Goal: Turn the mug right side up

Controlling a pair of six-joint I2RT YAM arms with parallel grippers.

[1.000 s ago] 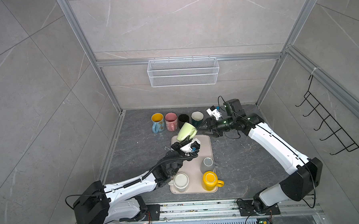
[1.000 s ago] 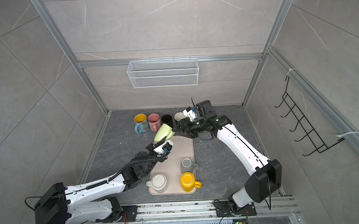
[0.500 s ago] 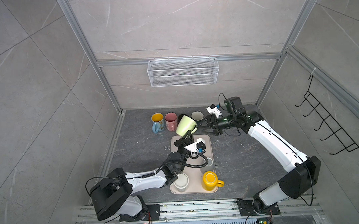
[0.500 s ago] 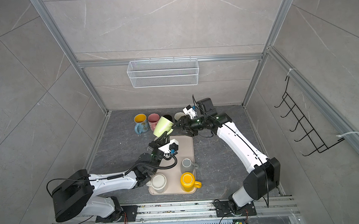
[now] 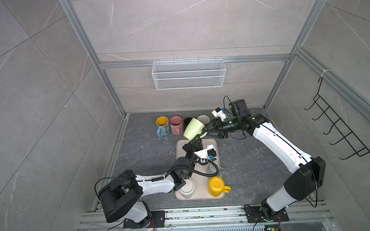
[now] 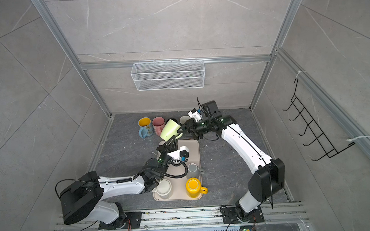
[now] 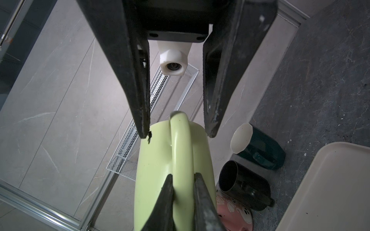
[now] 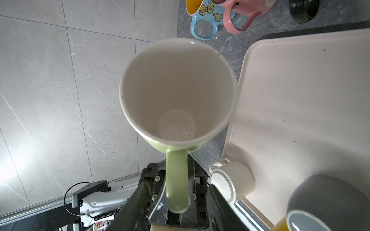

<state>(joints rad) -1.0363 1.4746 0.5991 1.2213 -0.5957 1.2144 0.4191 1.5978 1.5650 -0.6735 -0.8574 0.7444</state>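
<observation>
The light green mug (image 5: 192, 128) (image 6: 169, 129) hangs tilted on its side above the floor, between the tray and the back row of mugs. Its white inside (image 8: 178, 90) faces my right arm. My left gripper (image 5: 199, 138) (image 7: 182, 180) is shut on the mug's handle (image 7: 181, 144) from below. My right gripper (image 5: 206, 128) (image 6: 180, 129) is open. Its fingers (image 7: 140, 100) stand on either side of the rim end, close to the mug's walls. In the right wrist view the handle (image 8: 177, 180) runs down into the left gripper's jaws.
Behind the mug stand a blue mug (image 5: 162, 126), a pink mug (image 5: 176, 125), a black mug (image 5: 187, 120) and a dark green mug (image 5: 203, 119). The beige tray (image 5: 215, 144) holds a white mug (image 5: 186, 187), a grey mug (image 5: 214, 168) and a yellow mug (image 5: 217, 185). A wire basket (image 5: 188, 74) hangs on the back wall.
My left gripper has moved the green mug only a little, keeping its mouth towards the right arm. The right gripper has reached the rim, and its jaws have narrowed a little.
</observation>
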